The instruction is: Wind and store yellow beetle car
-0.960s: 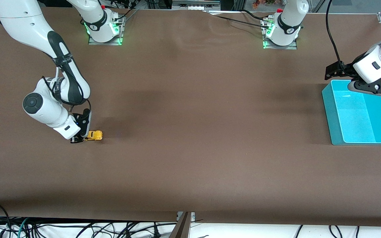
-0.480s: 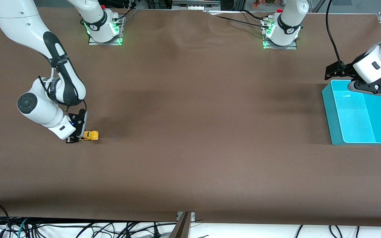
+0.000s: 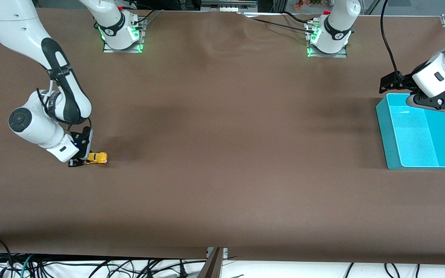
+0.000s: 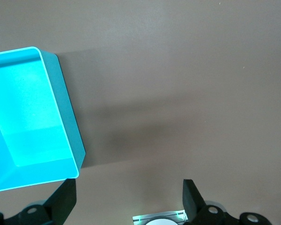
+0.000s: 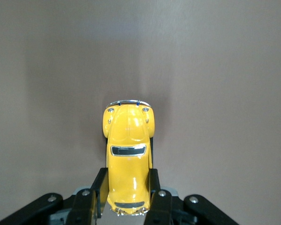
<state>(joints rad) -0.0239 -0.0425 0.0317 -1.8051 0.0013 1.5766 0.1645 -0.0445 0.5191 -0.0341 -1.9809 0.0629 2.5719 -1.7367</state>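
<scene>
At the right arm's end of the table, the yellow beetle car (image 3: 96, 158) is clamped by the right gripper (image 3: 79, 161) (winding seemingly underway); storing in the turquoise bin (image 3: 386, 127) remains, where the left gripper (image 3: 419, 92) is kept spread, waiting.

In the front view, the right gripper (image 3: 76, 161) hides the yellow beetle car's (image 3: 96, 158) end at 9 o'clock; its wheels are too small to tell.

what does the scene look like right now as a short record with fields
car: yellow beetle car on the table, toward the right arm's end
right hand: right hand low at the table, shut on the car's rear
bin: turquoise bin toward the left arm's end, nothing visible in it
left hand: left hand waits open over the bin's edge
stage: car not yet in the bin
</scene>
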